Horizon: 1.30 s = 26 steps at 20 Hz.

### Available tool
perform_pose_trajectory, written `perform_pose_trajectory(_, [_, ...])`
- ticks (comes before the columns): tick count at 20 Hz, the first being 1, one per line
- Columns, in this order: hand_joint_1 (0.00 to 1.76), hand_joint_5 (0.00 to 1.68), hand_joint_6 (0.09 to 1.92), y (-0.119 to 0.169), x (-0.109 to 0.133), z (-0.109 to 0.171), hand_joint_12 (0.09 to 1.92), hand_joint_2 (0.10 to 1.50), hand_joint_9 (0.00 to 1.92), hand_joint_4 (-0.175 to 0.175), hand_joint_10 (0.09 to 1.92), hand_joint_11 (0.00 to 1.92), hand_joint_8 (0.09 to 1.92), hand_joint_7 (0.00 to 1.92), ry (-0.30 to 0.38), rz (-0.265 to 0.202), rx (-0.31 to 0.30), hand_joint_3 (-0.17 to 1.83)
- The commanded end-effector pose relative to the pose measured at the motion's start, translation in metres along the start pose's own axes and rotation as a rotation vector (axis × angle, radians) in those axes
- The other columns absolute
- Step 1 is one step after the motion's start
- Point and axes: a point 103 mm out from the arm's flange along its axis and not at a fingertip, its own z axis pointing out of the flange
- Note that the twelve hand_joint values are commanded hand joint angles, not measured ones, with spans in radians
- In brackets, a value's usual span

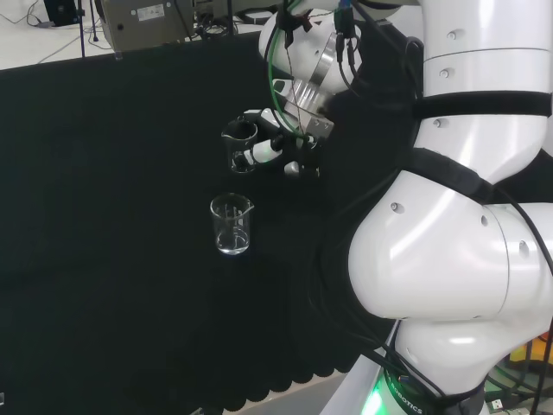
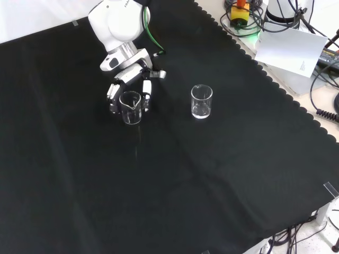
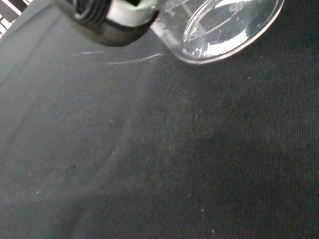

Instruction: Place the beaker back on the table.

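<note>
A small clear glass beaker stands upright inside the black and white hand, whose fingers curl round its sides. In the front view the hand comes down from the top and the held beaker sits just below its fingers, close over the black cloth. I cannot tell whether its base touches the cloth. The wrist view has the beaker's round base beside a dark fingertip. A second clear beaker stands alone on the cloth.
Black cloth covers the bench and has a scalloped edge at the front view's right. Cables and a white sheet lie beyond that edge. The arm's big white links stand at the head view's right.
</note>
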Motion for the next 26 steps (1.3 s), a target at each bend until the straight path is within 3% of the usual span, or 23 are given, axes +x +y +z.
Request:
perform_pose_trajectory(1, [1.0,0.34,0.53,-0.004,0.005,-0.009,1.33,0.9,0.6,-0.051,0.57,0.33,0.72,0.37,-0.013,-0.012,0.023,-0.17])
perform_pose_trajectory(8, [0.92,0.34,0.4,-0.005,0.006,-0.018,1.38,0.87,0.47,-0.056,0.66,0.23,0.73,0.27,-0.037,0.025,0.095,-0.17])
perform_pose_trajectory(12, [0.87,0.28,0.24,-0.01,0.014,-0.042,1.44,0.86,0.29,-0.058,0.73,0.11,0.72,0.12,-0.05,0.035,0.048,-0.17])
perform_pose_trajectory(15, [0.84,0.28,0.15,-0.019,0.027,-0.075,1.46,0.86,0.23,-0.058,0.77,0.06,0.73,0.08,-0.089,0.031,0.005,-0.17])
perform_pose_trajectory(20, [0.81,0.28,0.12,-0.054,0.055,-0.127,1.47,0.86,0.23,-0.059,0.78,0.06,0.73,0.08,-0.139,0.04,-0.044,-0.17])
perform_pose_trajectory(26, [0.78,0.3,0.09,-0.106,0.085,-0.156,1.48,0.87,0.3,-0.061,0.77,0.09,0.75,0.12,-0.18,0.078,-0.055,-0.17])
